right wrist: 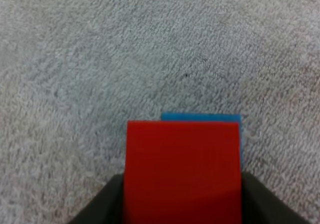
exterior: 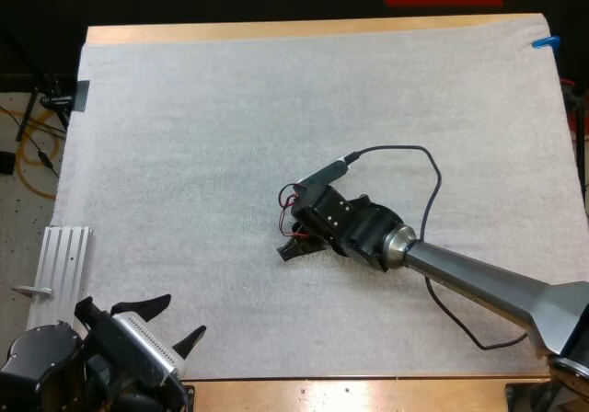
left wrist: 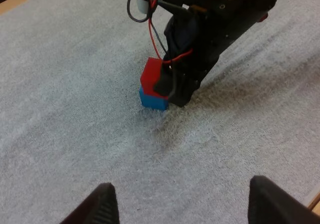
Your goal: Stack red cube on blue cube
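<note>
right gripper (exterior: 293,248) is pinching the red cube (left wrist: 151,74) between its fingers, with the blue cube (left wrist: 149,100) sitting just beneath their tips. left gripper (left wrist: 182,209) is hovering with fingers wide apart, cubes well ahead. risk: the red cube looks slightly off-centre, so opening could tip or drag it off.

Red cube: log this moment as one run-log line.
small red cube: atop small blue cube | right jaws: shut on red cube | left jaws: open, away from cubes
</note>
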Controlling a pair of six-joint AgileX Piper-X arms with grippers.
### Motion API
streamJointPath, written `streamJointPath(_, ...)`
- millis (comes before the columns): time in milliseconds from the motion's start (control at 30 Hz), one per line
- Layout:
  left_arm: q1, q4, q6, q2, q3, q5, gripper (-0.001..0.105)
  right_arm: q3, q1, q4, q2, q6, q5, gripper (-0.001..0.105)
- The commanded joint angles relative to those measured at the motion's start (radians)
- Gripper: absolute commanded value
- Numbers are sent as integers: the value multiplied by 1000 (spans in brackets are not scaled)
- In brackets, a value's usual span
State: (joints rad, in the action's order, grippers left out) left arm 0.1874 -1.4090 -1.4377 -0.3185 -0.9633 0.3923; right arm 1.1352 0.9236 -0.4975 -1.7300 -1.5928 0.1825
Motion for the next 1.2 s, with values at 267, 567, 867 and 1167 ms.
streamJointPath(267,3,-1,-1,2,0,7,56,1,-6,29,-6,-4,42,32)
streamJointPath(567,3,-1,-1,2,0,7,56,1,-31,42,-6,-4,-12,32)
streamJointPath(867,3,-1,1,2,0,7,56,1,-36,50,-6,-4,-17,49)
streamJointPath(1167,3,-1,1,2,0,7,56,1,-36,50,-6,-4,-38,54)
